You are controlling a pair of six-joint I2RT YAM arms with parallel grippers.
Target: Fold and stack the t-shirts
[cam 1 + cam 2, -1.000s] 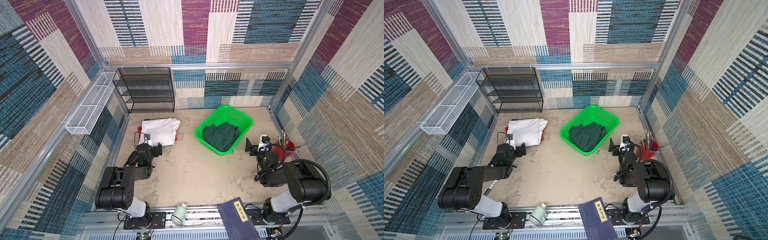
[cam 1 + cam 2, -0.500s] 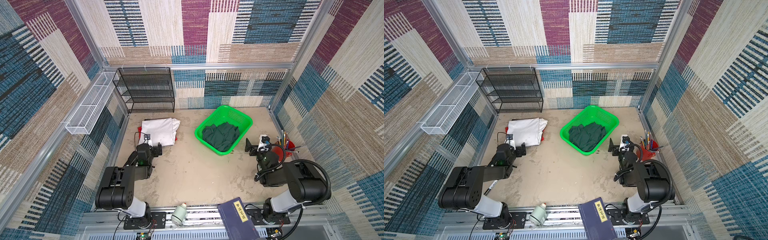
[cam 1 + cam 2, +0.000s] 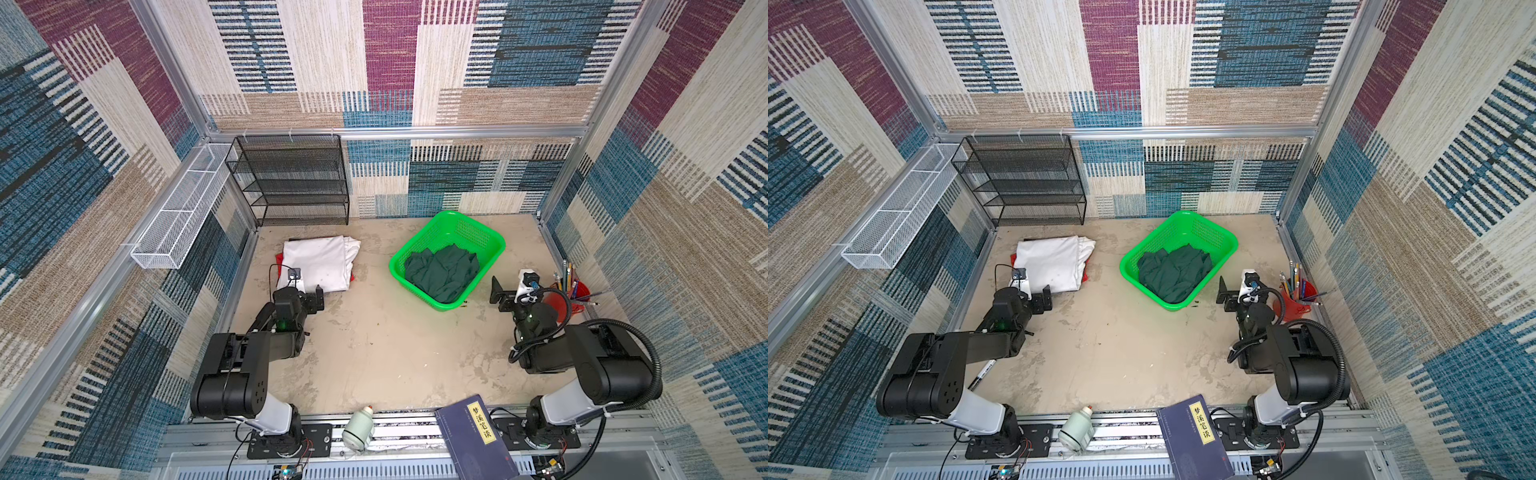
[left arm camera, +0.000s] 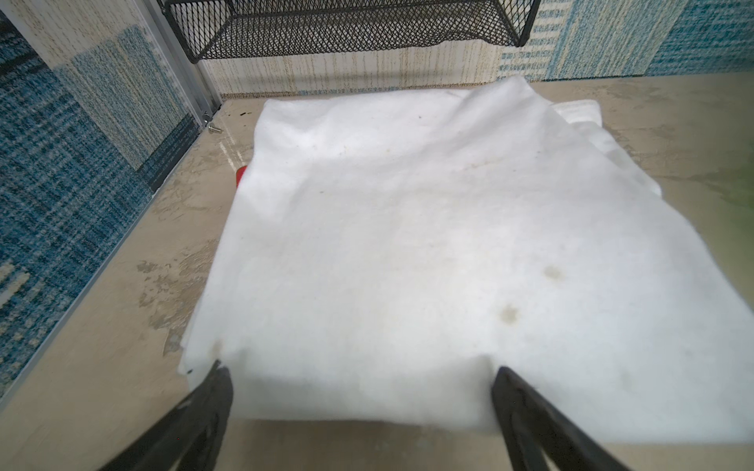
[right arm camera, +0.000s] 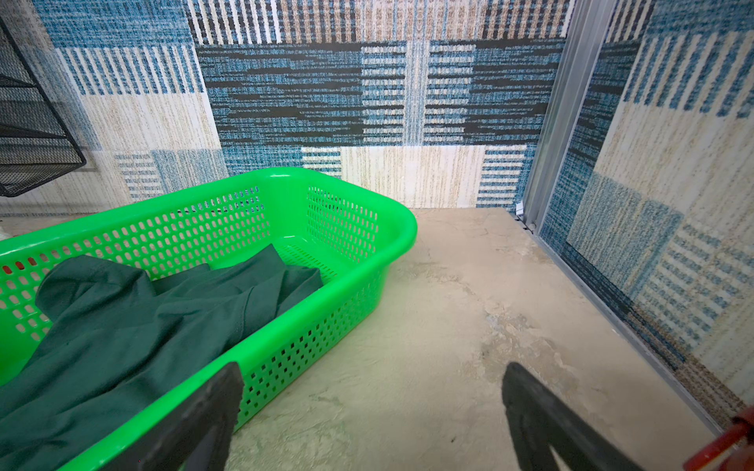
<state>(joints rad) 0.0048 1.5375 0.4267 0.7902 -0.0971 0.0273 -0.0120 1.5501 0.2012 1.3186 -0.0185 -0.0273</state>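
cloth is seen in two places in both top views: a folded white t-shirt (image 3: 318, 264) is laid over a red t-shirt (image 3: 278, 258) at about eleven o'clock on the table (image 3: 395, 353), and a crumpled dark green t-shirt (image 3: 442, 272) is heaped in the green basket (image 3: 473, 232) at about one o'clock. the left gripper (image 3: 305, 296) is held spread wide at the white t-shirt's six o'clock edge, with nothing pinched. the right gripper (image 3: 509, 296) is likewise spread and empty, at four o'clock of the green basket, with one finger (image 5: 220, 407) seen just beside its wall.
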